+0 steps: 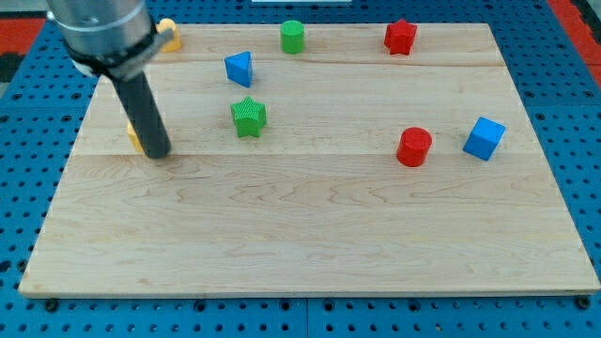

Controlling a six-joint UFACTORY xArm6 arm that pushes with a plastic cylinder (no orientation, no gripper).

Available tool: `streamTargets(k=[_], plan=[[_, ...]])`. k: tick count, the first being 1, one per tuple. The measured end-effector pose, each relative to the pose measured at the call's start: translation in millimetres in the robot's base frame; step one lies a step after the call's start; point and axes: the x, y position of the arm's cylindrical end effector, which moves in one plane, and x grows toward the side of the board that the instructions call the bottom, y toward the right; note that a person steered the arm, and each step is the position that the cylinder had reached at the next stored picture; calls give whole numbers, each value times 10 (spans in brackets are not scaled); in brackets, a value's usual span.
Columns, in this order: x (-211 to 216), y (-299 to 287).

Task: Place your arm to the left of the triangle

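Observation:
The blue triangle [239, 69] lies on the wooden board [310, 225] in the upper left part of the view. My tip [158, 153] rests on the board below and to the left of the triangle, well apart from it. The rod covers most of a yellow block [135, 140], which shows just at the rod's left edge. A green star [249, 116] lies to the right of my tip, below the triangle.
A green cylinder [293, 37] and a red star [400, 37] sit near the board's top edge. A red cylinder [413, 147] and a blue cube [484, 138] lie at the right. Another yellow block [169, 35] peeks out at the top left.

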Motion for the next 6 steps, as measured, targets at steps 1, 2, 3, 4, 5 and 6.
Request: streamTargets(k=[1,2,3,4,5,6], plan=[[159,91],[373,153],[408,220],[408,229],[408,229],[448,396]])
